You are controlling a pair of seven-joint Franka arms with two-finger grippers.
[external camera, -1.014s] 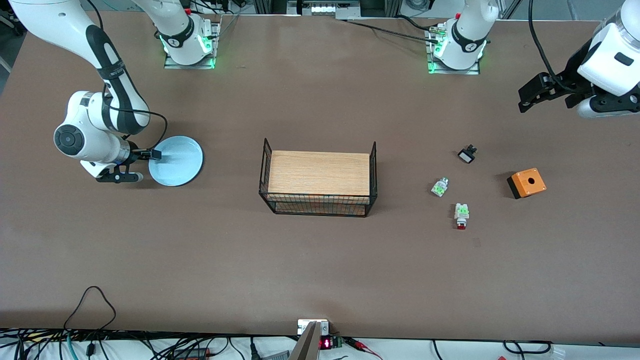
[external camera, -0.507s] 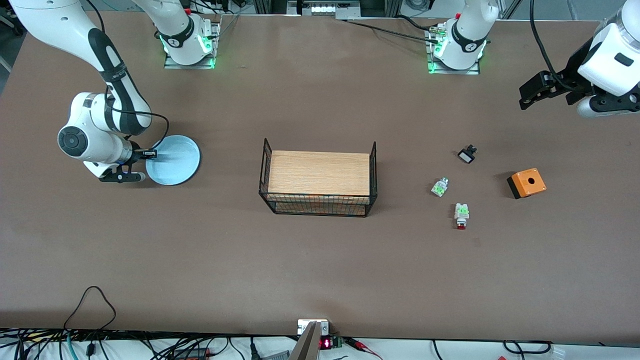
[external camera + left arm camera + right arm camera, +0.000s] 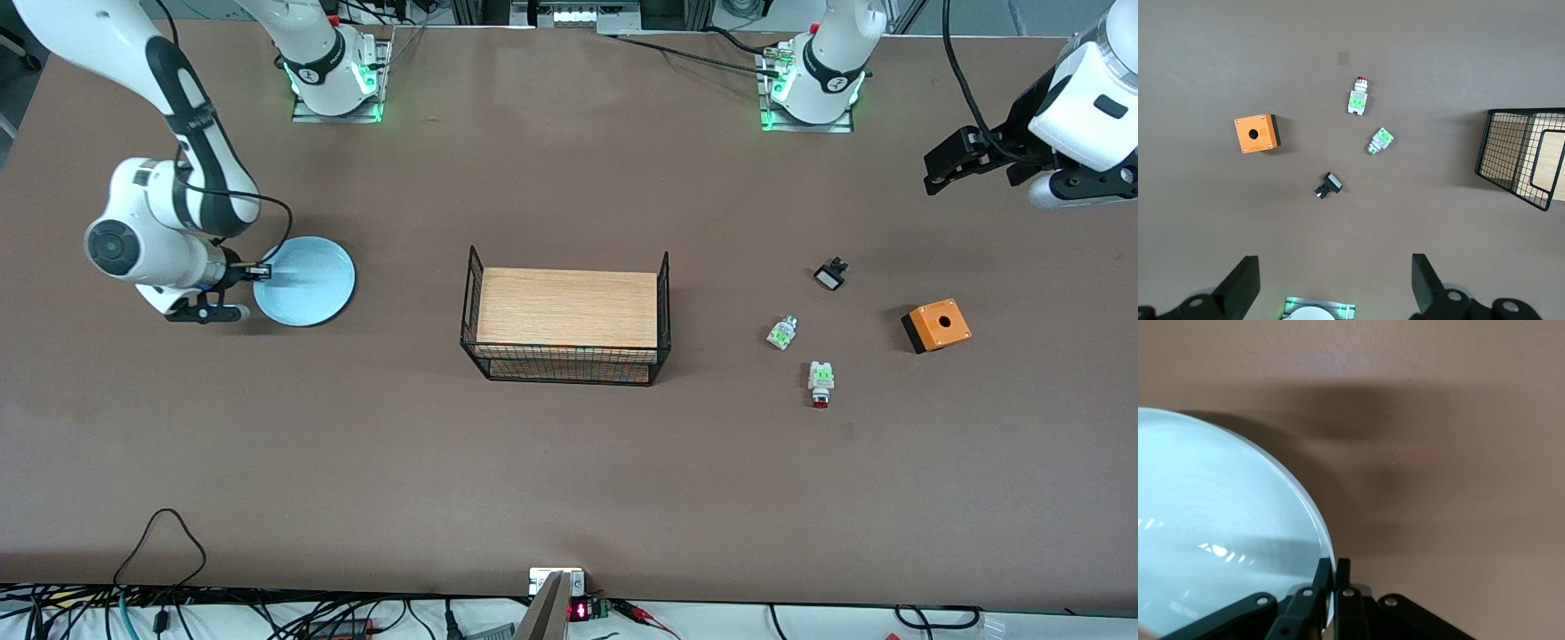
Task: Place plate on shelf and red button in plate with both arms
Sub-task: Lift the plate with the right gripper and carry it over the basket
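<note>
Plate [image 3: 304,281]: on the table at the right arm's end, rim pinched in my right gripper [image 3: 263,270]; not placed. Red button [image 3: 820,384]: untouched near the orange box [image 3: 936,325]. Left gripper [image 3: 944,165]: spread wide, waiting above.

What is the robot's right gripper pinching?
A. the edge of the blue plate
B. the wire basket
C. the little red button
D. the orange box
A: the right gripper has its fingers shut on the rim of the plate, as the right wrist view shows close up, while the red button lies untouched toward the left arm's end of the table.
</note>
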